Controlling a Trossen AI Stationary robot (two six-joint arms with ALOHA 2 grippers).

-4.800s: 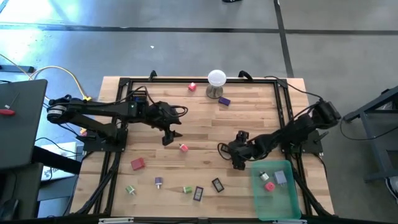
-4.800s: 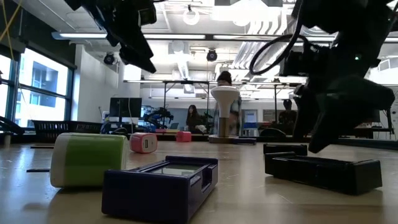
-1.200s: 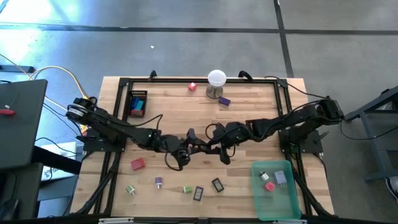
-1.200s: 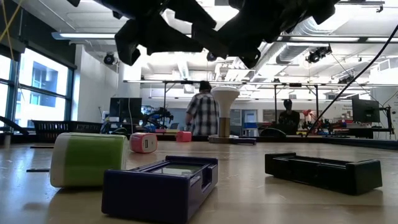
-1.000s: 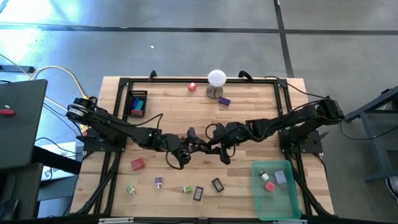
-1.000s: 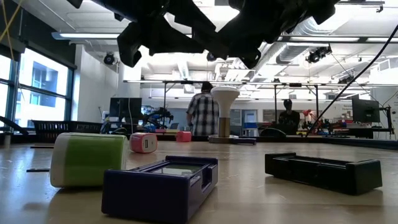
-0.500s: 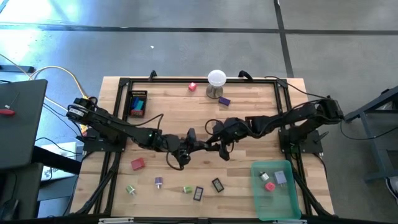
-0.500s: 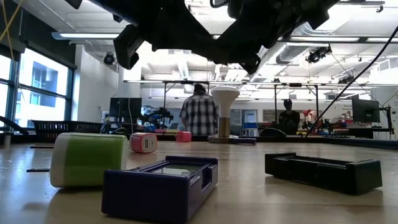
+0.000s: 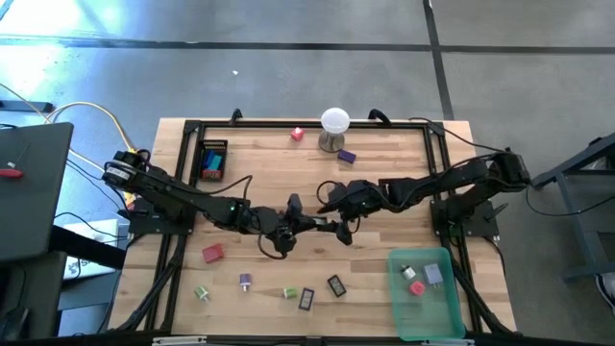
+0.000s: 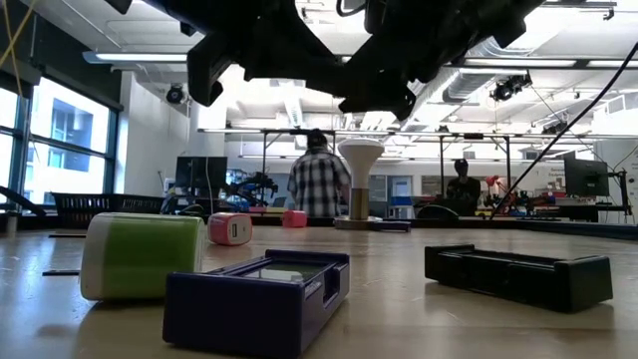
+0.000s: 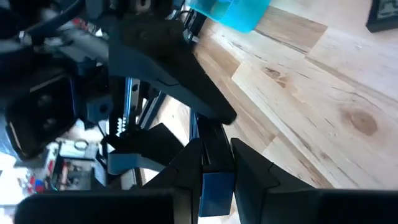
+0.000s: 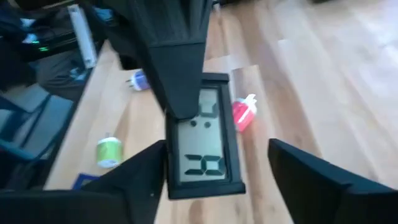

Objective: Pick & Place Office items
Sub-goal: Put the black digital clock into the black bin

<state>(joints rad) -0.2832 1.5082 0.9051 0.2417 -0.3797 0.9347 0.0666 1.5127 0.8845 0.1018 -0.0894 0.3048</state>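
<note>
Above the table's middle my two grippers meet over a small black device with a grey number display [image 12: 202, 149]. My left gripper [image 9: 307, 224] comes from the left and is shut on it. My right gripper [image 9: 334, 227] comes from the right and stands open, its fingers [image 12: 298, 174] wide on either side of the device. Other office items lie on the wood: a red block [image 9: 212, 253], green pieces [image 9: 202, 293] [image 9: 289, 292], a purple piece [image 9: 246, 281], two black devices [image 9: 307, 299] [image 9: 335, 284] and a pink piece [image 12: 244, 114] below the grippers. My left gripper pinches the black device between its two fingers: one finger [image 12: 183, 62] lies along the display face, the other is behind it. In the left wrist view the device's thin edge [image 11: 216, 177] shows between the fingers. The device is lifted clear of the table.
A green bin [image 9: 430, 293] holding a few items stands at the near right. A white ball on a metal stand [image 9: 334, 128], a pink piece [image 9: 298, 135] and a purple piece [image 9: 347, 155] are at the far edge. A black tray [image 9: 212, 160] sits at the far left.
Both arms have come together above the table's middle with the device between them. My left gripper has turned far round. In the room behind, a person has walked a little to the left.
</note>
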